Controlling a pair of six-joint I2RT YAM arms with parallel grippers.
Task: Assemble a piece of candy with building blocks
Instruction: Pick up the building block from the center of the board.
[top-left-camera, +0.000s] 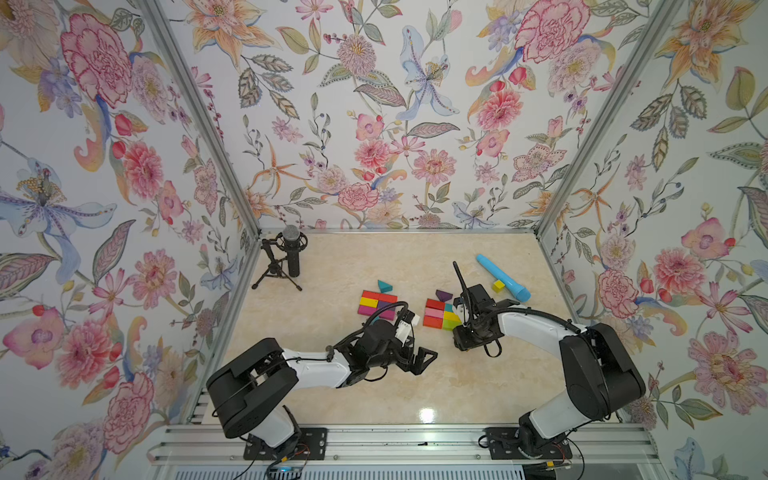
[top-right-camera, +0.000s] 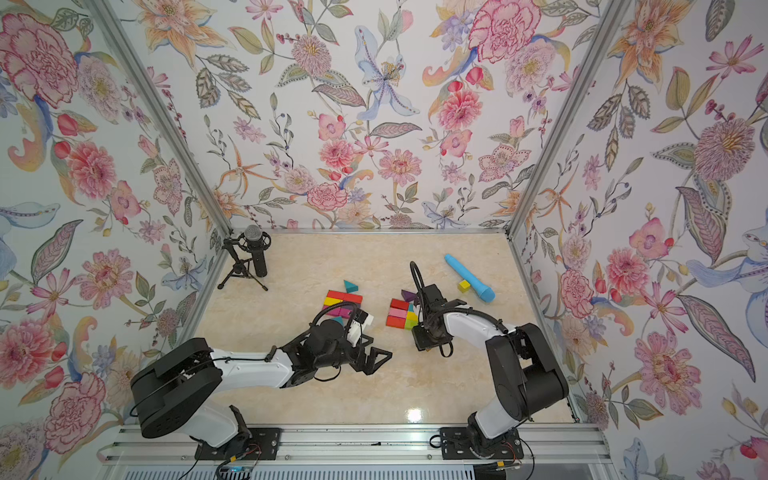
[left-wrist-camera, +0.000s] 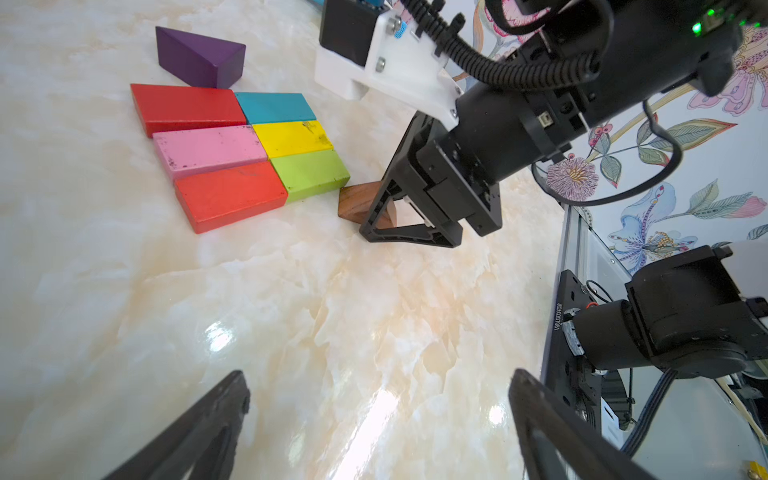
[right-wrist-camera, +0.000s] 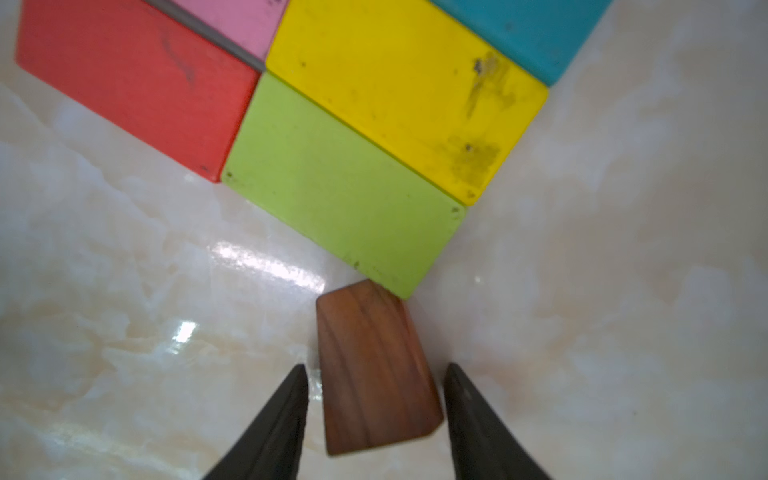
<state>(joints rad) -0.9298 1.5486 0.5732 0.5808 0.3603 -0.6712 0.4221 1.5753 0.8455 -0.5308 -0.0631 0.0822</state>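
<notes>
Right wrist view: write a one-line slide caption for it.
Right gripper straddles the brown block, fingers just clear of its sides, at the green brick's corner.

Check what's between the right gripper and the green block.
The brown wedge, at the green block's corner, near end inside the right gripper. Right wrist view.

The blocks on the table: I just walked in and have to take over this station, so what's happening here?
The robot is laying coloured blocks flat into a candy shape. The right gripper is down at the table, its fingers straddling a brown wedge at the corner of the green brick in a six-brick patch; table shows beside the wedge, so it is not clamped yet. The left gripper hangs wide open and empty. A second patch lies apart.
</notes>
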